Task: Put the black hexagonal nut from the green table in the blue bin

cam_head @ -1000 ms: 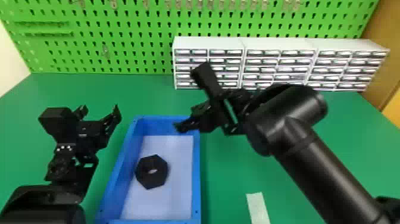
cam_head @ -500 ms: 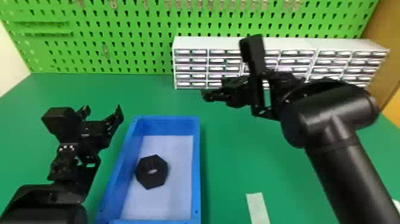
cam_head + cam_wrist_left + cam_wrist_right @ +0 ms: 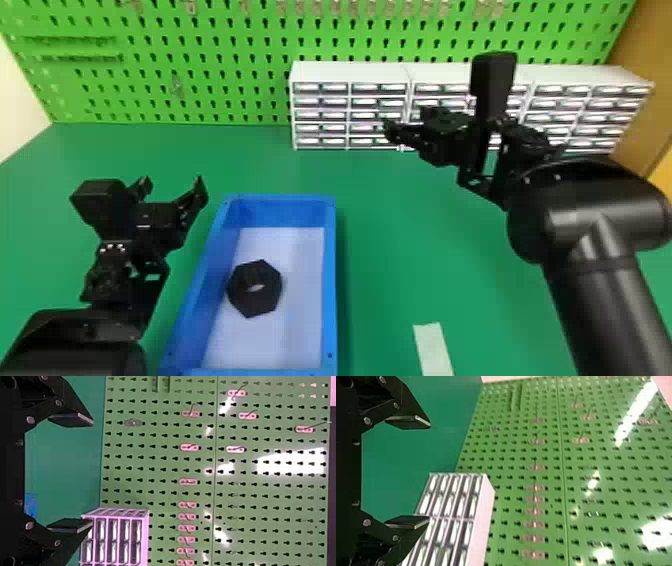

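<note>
The black hexagonal nut (image 3: 254, 288) lies flat on the pale floor of the blue bin (image 3: 329, 280), nearer its left wall, in the head view. To the left of the bin, my left gripper (image 3: 171, 186) is parked above the green table (image 3: 400, 240), open and holding nothing. My right gripper (image 3: 402, 125) is beyond the bin's far right corner, in front of the white drawer units, also open. In the wrist views the fingers of the left gripper (image 3: 71, 473) and of the right gripper (image 3: 408, 473) stand wide apart with nothing between them.
White drawer units (image 3: 350, 72) stand along the back of the table before a green pegboard (image 3: 210, 75). A pale strip (image 3: 433, 347) lies on the table right of the bin, near the front edge.
My right arm has moved to the right and away from the bin's far edge. The left arm has barely shifted, and the nut rests in the same spot inside the bin.
</note>
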Controlling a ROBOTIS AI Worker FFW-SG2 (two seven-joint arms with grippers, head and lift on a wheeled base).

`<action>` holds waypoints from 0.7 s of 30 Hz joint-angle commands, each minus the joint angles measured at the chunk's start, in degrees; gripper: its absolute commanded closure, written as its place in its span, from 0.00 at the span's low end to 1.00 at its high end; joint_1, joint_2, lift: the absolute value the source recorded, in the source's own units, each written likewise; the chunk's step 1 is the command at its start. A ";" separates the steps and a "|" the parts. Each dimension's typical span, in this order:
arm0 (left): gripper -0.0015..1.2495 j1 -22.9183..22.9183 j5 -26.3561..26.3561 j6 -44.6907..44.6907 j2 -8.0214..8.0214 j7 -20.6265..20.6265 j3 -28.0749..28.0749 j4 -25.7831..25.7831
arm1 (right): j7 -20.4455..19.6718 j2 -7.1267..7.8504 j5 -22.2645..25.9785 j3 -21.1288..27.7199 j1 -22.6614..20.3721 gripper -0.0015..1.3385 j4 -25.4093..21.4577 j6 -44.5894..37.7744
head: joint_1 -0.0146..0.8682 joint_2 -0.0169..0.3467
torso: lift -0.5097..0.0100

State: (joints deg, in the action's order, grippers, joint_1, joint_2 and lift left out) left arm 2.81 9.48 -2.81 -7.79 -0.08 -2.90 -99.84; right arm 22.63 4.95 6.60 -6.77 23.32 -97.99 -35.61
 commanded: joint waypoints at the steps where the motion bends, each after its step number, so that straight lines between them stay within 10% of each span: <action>1: 0.29 0.00 0.01 0.00 0.06 0.00 0.00 0.00 | -2.50 -0.47 0.08 1.23 -1.70 0.32 0.08 3.36 | 0.79 0.19 | 0.79; 21: 0.29 -0.79 -0.25 0.00 -0.03 0.00 0.79 0.00 | -13.49 -4.78 -2.91 8.61 -12.77 0.32 2.02 21.02 | 0.79 0.19 | 0.79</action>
State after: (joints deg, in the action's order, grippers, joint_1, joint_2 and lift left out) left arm 2.31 9.29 -2.81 -7.78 -0.08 -2.42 -99.84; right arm 10.17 1.09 3.25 0.55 12.74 -97.04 -19.64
